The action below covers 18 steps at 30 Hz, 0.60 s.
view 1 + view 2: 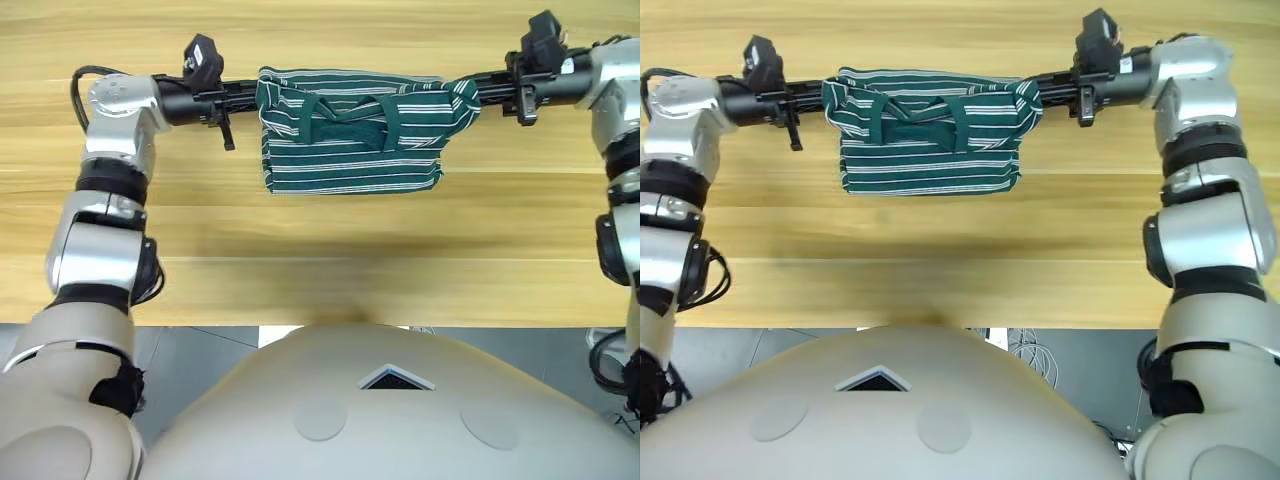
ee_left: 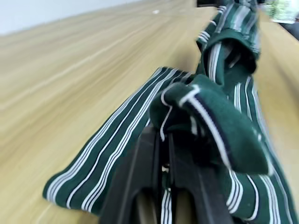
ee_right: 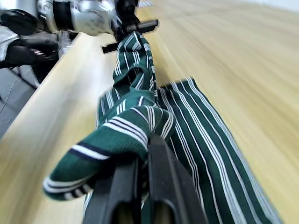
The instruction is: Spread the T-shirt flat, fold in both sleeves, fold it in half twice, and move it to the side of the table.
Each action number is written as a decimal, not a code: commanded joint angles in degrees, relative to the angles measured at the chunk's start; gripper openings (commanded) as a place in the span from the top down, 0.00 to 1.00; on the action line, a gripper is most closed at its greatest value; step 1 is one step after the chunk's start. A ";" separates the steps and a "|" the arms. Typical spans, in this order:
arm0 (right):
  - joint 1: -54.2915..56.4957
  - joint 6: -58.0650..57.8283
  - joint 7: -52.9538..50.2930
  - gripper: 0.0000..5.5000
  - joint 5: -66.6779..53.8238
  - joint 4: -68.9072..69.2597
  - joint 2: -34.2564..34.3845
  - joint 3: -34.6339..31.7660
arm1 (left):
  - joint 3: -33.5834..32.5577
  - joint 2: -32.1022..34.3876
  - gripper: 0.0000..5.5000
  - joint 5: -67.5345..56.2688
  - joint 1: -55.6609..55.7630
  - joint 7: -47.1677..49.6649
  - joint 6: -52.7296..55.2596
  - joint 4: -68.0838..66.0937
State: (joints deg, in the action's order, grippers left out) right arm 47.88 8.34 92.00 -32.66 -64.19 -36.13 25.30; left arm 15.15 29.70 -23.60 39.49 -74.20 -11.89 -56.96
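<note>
The left arm comes up on the left side, bends at the elbow and turns in toward the middle. The right arm does the same from the right side, so the two thin black forearms point at each other in one straight line over the desk. The left jaws are squeezed tight on one top corner of the T-shirt and the right jaws are squeezed tight on the other top corner, and the two sets of jaws sit well apart with the cloth between them.
</note>
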 commanded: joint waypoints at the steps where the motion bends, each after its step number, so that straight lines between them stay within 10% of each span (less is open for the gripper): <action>1: 3.18 2.11 -5.78 1.00 6.94 -9.51 3.93 -5.84 | -2.34 -5.55 1.00 6.72 3.81 6.70 -3.98 -11.99; 5: 2.80 2.71 -17.02 1.00 12.75 -12.56 6.27 -11.08 | -3.26 -7.66 1.00 13.26 3.52 14.32 -7.63 -16.26; 18: 0.94 0.61 -27.26 0.54 24.15 -13.17 7.71 -21.67 | -20.86 -10.08 0.58 9.07 5.08 17.97 1.59 -18.12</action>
State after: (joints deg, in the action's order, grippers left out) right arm 49.10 9.05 65.53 -8.96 -77.54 -28.61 5.25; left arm -3.72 20.20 -13.65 43.06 -57.36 -12.44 -74.59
